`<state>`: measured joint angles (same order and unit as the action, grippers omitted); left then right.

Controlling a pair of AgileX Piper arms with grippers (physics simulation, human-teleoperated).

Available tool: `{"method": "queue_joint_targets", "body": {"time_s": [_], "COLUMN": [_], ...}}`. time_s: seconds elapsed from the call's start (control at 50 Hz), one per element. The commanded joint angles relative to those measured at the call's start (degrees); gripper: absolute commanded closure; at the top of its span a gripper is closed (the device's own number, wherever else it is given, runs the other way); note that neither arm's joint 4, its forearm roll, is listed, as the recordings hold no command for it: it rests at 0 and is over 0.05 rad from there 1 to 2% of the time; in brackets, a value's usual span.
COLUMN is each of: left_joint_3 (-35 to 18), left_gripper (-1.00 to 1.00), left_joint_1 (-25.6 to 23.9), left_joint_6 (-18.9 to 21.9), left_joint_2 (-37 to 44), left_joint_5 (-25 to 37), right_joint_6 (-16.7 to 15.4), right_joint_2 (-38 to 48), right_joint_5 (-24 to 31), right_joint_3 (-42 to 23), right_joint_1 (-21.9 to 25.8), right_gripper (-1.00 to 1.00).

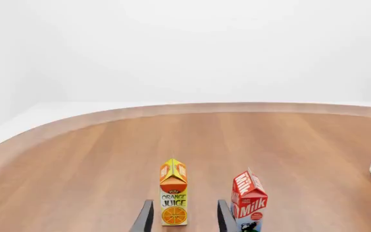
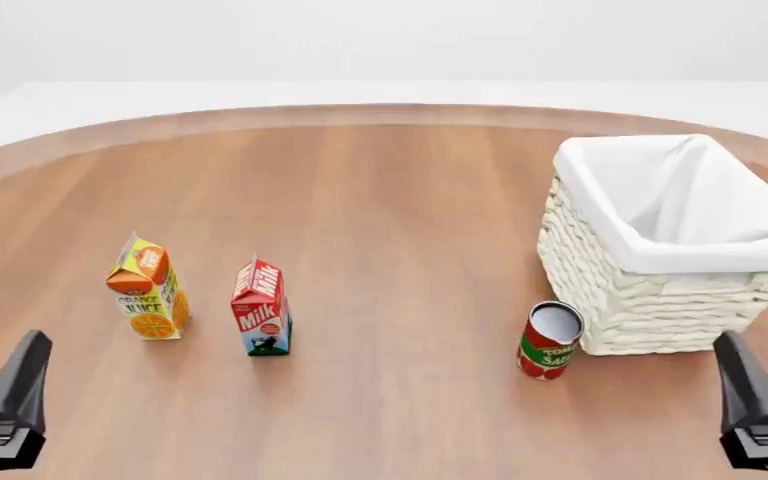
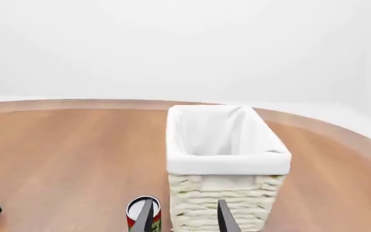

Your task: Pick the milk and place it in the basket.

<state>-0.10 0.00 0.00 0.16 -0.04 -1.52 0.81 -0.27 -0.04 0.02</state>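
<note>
Two grippers parted and empty; milk carton (image 2: 261,307) upright, nearer the left gripper (image 1: 183,216).

Ahead and slightly right of the left gripper, beside the orange juice carton (image 2: 149,288), the milk is seen on the round wooden table (image 2: 398,230). The right gripper (image 3: 184,216) faces the wicker basket (image 2: 664,245) and soup can (image 2: 548,340). A plain white room is shown.

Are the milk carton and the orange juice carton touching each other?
Apart. In the front view, bare wooden table shows between the milk and the orange juice carton, both standing upright.
</note>
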Motion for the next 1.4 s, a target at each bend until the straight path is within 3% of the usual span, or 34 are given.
{"method": "queue_joint_targets", "body": {"time_s": [0.02, 0.06, 0.08, 0.12, 0.3, 0.4, 0.48, 0.7, 0.88, 1.02, 1.18, 1.36, 1.4], "left_joint_3": [-0.15, -0.15, -0.15, -0.15, -0.15, -0.15, -0.15, -0.15, -0.15, -0.15, -0.15, -0.15, -0.15], "left_gripper": [-1.00, -1.00, -1.00, -1.00, -1.00, -1.00, -1.00, -1.00, -1.00, -1.00, -1.00, -1.00, -1.00], "left_joint_1": [0.00, 0.00, 0.00, 0.00, 0.00, 0.00, 0.00, 0.00, 0.00, 0.00, 0.00, 0.00, 0.00], "left_joint_6": [0.00, 0.00, 0.00, 0.00, 0.00, 0.00, 0.00, 0.00, 0.00, 0.00, 0.00, 0.00, 0.00], "left_joint_2": [0.25, 0.25, 0.25, 0.25, 0.25, 0.25, 0.25, 0.25, 0.25, 0.25, 0.25, 0.25, 0.25], "left_joint_5": [-0.06, -0.06, -0.06, -0.06, -0.06, -0.06, -0.06, -0.06, -0.06, -0.06, -0.06, -0.06, -0.06], "right_joint_6": [-4.83, -0.34, 0.04, -2.59, -2.99, -2.22, -0.12, 2.73, 2.07, 2.33, 1.90, 3.71, 2.71], "right_joint_2": [2.52, 1.48, 1.14, 0.43, 5.45, 5.29, 0.03, 1.56, 4.19, 10.93, 14.78, 22.02, 22.07], "right_joint_5": [-0.50, 0.10, 0.62, 1.74, -1.50, -0.43, 7.66, 17.03, 19.77, 21.58, 22.47, 24.22, 24.40], "right_joint_3": [0.03, 0.01, 0.02, 0.03, 0.03, -0.41, -5.52, -18.04, -24.30, -28.87, -32.27, -37.04, -37.74], "right_joint_1": [-0.93, -0.65, -0.37, -0.94, -0.36, 0.06, 3.07, 8.99, 11.50, 12.75, 16.16, 20.60, 21.02], "right_gripper": [-1.00, -1.00, -1.00, -1.00, -1.00, -1.00, -1.00, -1.00, -1.00, -1.00, -1.00, -1.00, -1.00]}}
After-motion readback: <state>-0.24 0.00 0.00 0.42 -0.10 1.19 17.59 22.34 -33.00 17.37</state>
